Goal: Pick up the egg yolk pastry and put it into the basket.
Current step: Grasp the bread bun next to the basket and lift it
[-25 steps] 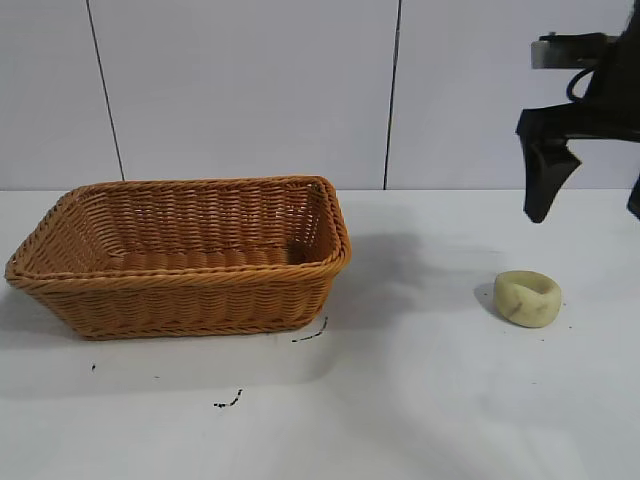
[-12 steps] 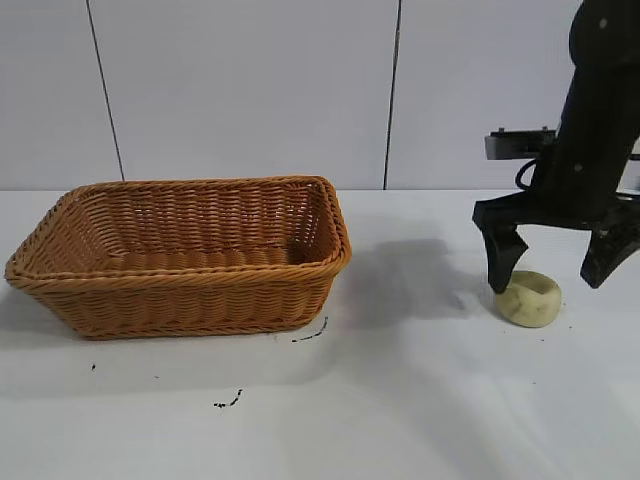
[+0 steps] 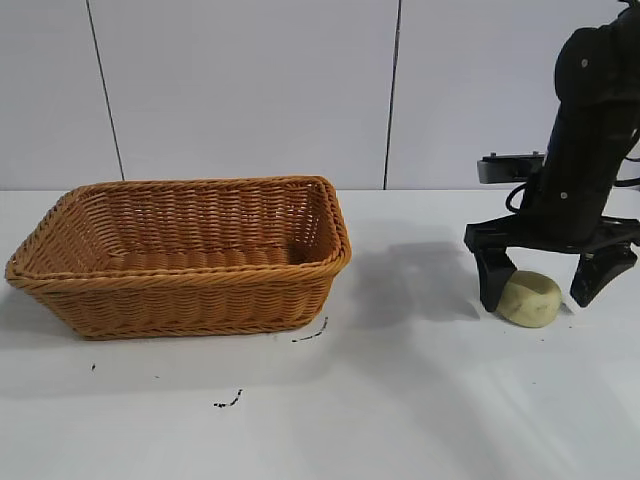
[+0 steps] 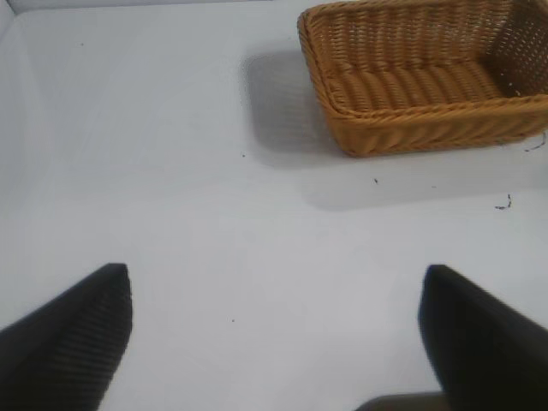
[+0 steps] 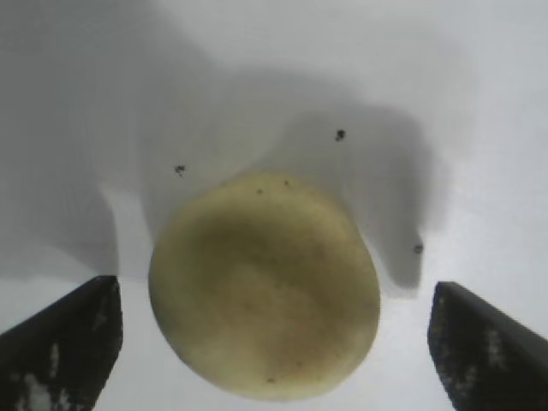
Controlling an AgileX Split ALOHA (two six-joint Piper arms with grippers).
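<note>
Basket (image 3: 180,255) first: big orange-brown wicker thing with sloped sides and a braided rim, sitting on the white tabletop (image 3: 400,400) toward the left side of the exterior view, and as far as I could see there was nothing in it, just the bare woven floor showing in both the exterior and left wrist views. Egg yolk pastry (image 3: 530,298) was not in there, it was lying on the tabletop well off to the right of the basket, a small pale yellow-cream lump. Right claw (image 3: 545,285) pointed straight down over it with its two black fingers (image 3: 492,280) spread wide, one on each side of the pastry, tips down near the tabletop. From the right wrist view the pastry sat between the fingertips with a gap on both sides, so nothing was pinching it. Left claw (image 4: 274,334) hung over bare tabletop some way from the basket, fingers spread apart too, nothing between them. A few small dark specks were scattered on the tabletop in front of the basket.
</note>
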